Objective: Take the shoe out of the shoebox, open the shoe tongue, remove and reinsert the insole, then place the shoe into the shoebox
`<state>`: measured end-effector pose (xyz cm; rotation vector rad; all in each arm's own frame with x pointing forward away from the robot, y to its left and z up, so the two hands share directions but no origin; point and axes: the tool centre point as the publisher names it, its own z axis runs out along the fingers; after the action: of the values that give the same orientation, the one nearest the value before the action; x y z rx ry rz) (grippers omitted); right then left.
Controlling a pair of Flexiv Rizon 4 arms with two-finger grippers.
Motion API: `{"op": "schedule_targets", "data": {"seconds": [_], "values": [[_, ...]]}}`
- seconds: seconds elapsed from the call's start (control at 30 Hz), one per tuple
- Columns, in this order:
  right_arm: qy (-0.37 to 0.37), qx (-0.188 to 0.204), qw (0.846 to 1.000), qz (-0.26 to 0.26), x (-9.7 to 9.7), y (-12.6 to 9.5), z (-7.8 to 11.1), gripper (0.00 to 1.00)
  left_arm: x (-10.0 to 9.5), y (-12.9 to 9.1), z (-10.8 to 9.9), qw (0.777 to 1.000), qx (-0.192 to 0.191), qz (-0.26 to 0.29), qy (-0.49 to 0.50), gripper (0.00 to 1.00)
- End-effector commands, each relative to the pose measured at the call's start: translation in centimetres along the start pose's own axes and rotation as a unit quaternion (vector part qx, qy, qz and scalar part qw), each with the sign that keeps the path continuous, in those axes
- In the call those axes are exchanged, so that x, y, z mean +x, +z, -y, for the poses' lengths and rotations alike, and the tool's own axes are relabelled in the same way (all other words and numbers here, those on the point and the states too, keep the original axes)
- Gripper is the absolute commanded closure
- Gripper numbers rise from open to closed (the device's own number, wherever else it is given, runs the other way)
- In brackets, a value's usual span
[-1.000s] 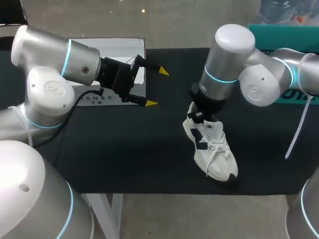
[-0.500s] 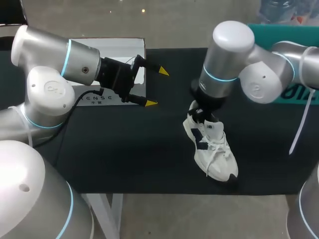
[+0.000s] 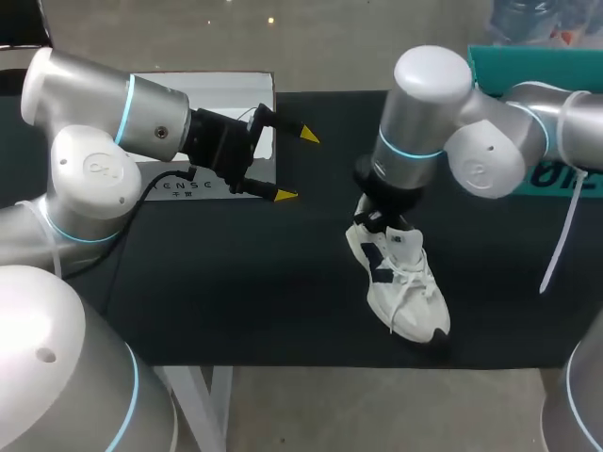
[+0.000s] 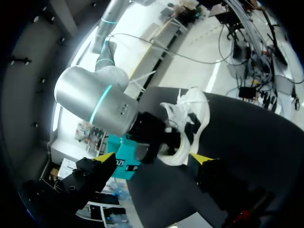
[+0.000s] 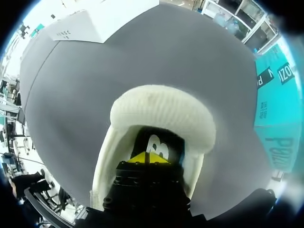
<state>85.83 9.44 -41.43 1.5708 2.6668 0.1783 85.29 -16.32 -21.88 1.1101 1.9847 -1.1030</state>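
Note:
A white shoe (image 3: 400, 282) with dark side marks stands on the black table (image 3: 236, 282), toe toward the front edge. My right gripper (image 5: 149, 158) is shut, its yellow tips pressed together inside the shoe's opening (image 5: 161, 111), just above the black insole (image 5: 155, 142). In the head view the right wrist (image 3: 386, 202) hides those fingers. My left gripper (image 3: 297, 165) hangs open over the table, to the left of the shoe, with nothing between its fingers. From the left wrist view, the shoe (image 4: 190, 114) and the right arm (image 4: 95, 102) lie ahead of the open left gripper (image 4: 154, 156).
A white box (image 3: 212, 94) sits at the table's back left, partly behind my left arm. A teal box (image 3: 537, 71) stands at the back right behind my right arm. Bare black table lies between the two grippers and in front of the left one.
My right arm's upper joints have shifted slightly to the left while its gripper stays in the shoe. The shoe and my left arm have not moved.

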Motion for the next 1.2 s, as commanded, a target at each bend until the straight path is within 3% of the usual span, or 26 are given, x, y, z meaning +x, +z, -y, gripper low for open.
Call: {"op": "schedule_targets", "data": {"seconds": [0.03,0.83,1.2], "values": [[0.006,0.012,1.000,-0.012,-0.2,1.9,-0.6,1.00,0.0,0.0,0.0,1.000,0.000,-0.001,0.000,0.00],[0.012,-0.020,0.999,0.025,-1.2,-4.9,0.5,1.00,0.0,0.0,0.0,1.000,0.000,-0.001,0.000,0.00],[0.023,-0.010,0.999,0.023,-1.4,-5.0,2.4,1.00,0.0,0.0,0.0,1.000,0.000,-0.001,0.000,0.00]]}}
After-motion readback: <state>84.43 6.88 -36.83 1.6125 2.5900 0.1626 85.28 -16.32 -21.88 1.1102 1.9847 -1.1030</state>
